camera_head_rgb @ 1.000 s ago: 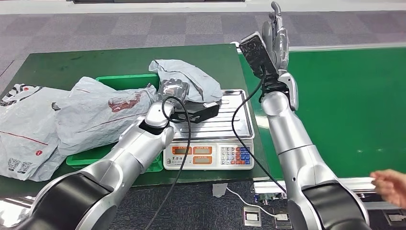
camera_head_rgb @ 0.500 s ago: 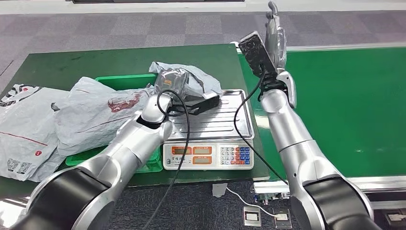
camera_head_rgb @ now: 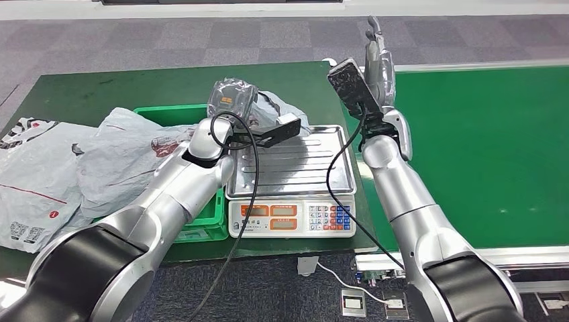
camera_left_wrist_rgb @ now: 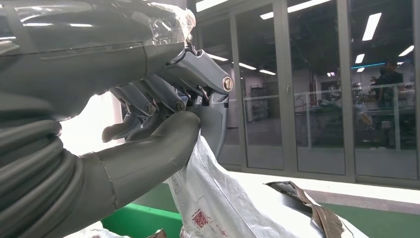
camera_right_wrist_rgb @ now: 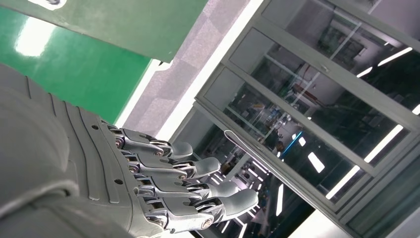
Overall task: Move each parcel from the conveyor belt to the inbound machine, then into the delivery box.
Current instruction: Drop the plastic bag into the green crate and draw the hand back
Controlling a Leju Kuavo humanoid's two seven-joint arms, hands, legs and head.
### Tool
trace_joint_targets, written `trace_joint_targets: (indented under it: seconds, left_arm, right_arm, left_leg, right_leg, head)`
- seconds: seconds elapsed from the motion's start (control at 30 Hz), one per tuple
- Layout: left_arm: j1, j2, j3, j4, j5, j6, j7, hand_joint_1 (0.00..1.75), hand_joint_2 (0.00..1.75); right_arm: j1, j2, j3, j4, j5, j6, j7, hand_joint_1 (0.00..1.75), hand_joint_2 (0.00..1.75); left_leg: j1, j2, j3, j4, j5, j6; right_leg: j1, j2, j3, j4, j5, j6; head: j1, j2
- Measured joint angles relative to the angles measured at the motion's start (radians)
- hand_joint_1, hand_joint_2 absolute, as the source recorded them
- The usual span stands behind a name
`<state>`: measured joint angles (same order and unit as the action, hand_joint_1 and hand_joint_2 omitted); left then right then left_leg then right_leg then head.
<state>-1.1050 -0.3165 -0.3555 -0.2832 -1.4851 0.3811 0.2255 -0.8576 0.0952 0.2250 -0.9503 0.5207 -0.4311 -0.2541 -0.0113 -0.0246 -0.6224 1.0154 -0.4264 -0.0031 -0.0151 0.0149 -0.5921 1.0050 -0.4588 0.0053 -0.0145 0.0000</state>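
Observation:
My left hand point(camera_head_rgb: 231, 100) grips a crumpled grey parcel point(camera_head_rgb: 280, 111) and holds up one end of it, while the rest lies on the far left part of the scale point(camera_head_rgb: 295, 168), beside the green box point(camera_head_rgb: 173, 115). The left wrist view shows the thumb and fingers point(camera_left_wrist_rgb: 163, 119) pinching the grey plastic of the parcel point(camera_left_wrist_rgb: 223, 203). My right hand point(camera_head_rgb: 376, 57) is raised upright over the left edge of the green conveyor belt point(camera_head_rgb: 483, 147). Its fingers point(camera_right_wrist_rgb: 198, 183) are stretched out and hold nothing.
A large grey parcel point(camera_head_rgb: 131, 161) lies across the green box. Another white and grey parcel point(camera_head_rgb: 30, 181) lies on the dark green table point(camera_head_rgb: 80, 90) at the left. The scale's steel tray point(camera_head_rgb: 315, 174) is bare but for the held parcel at its far edge. Black cables hang from both wrists.
My left hand has lifted one end of the grey parcel, while the other end has stayed on the scale tray. The right arm leaned slightly left. A person's hand at lower right has gone.

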Motion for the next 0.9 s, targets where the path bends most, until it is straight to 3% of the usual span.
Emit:
trace_joint_targets:
  seconds: [0.9]
  left_arm:
    - [-0.002,0.003,0.0,0.0,0.0,0.0,0.0,1.75,1.75]
  right_arm:
    - [0.003,-0.002,0.0,-0.004,0.0,0.0,0.0,0.0,0.0]
  left_leg:
    - [0.0,0.0,0.0,0.0,0.0,0.0]
  right_leg:
    - [0.0,0.0,0.0,0.0,0.0,0.0]
  head:
    - [0.0,0.0]
